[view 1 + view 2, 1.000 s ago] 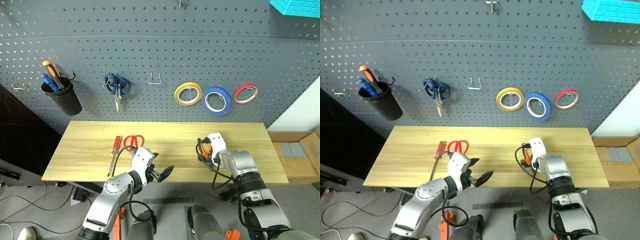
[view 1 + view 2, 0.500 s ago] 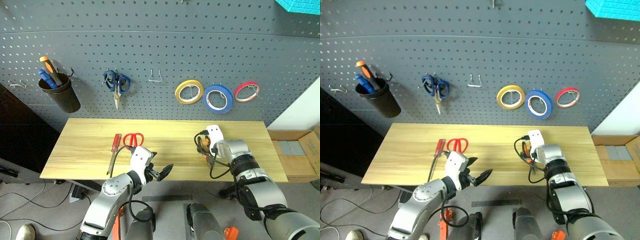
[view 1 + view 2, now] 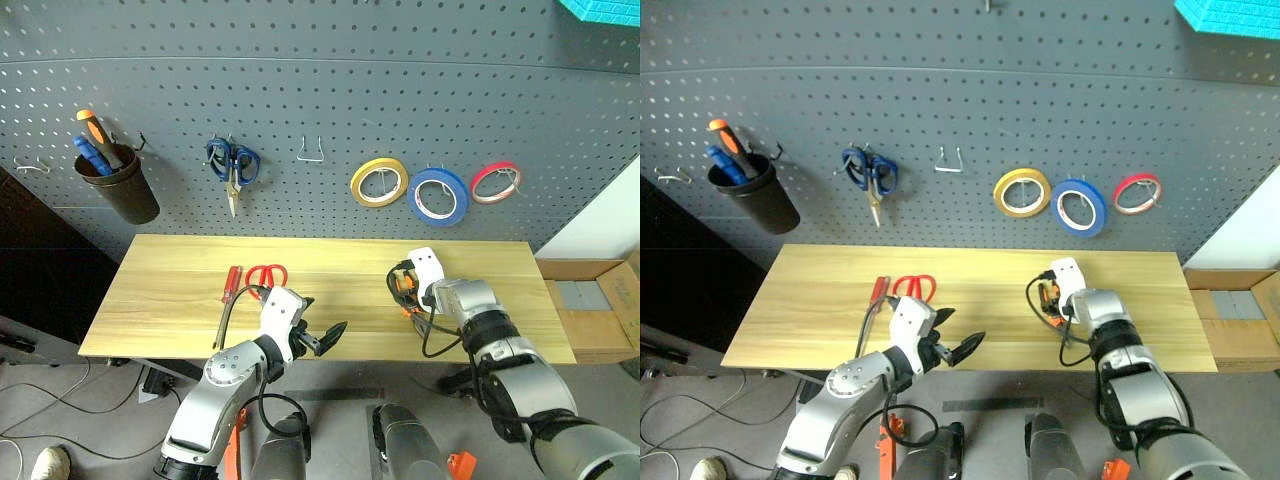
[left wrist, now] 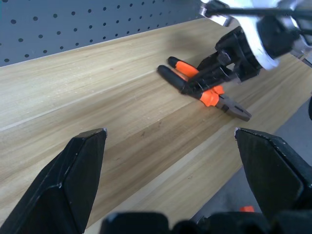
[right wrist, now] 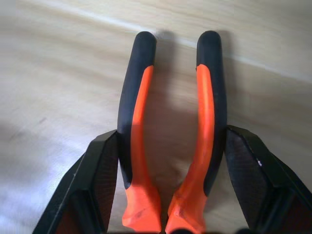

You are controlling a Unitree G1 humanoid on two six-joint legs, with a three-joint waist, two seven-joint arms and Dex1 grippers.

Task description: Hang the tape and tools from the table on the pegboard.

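Note:
The pliers, with orange-and-black handles, lie on the right half of the light wooden table. My right gripper is shut on them, a black finger against the outside of each handle. The left wrist view has the pliers under that gripper too. My left gripper hangs open at the table's front edge with nothing in it. Red-handled scissors and a slim red-handled screwdriver lie just beyond it. The blue tape hangs on the pegboard.
On the pegboard hang a yellow roll, a red roll, blue-handled scissors and a black cup holding screwdrivers. A bare wire hook sits between scissors and rolls. A cardboard box stands right of the table.
My right gripper has closed from wide open onto the pliers' handles and turned a little towards the left. The left gripper has stayed in place.

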